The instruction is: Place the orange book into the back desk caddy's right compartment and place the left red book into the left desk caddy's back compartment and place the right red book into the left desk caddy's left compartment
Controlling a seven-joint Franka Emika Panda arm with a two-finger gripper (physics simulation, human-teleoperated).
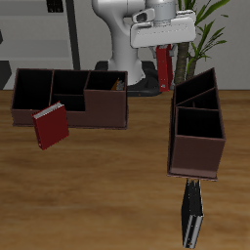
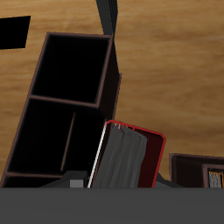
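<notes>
My gripper is shut on a dark red book, which hangs upright above the table by the far end of the left desk caddy. The wrist view shows that book with its grey page edges beside the caddy's open compartments. The right red book stands a little in front of the back desk caddy. A sliver of the orange book shows inside that caddy's taller end section.
A dark book with a grey and black striped spine stands near the table's front edge, just in front of the left desk caddy. A potted plant stands behind the gripper beside the robot's base.
</notes>
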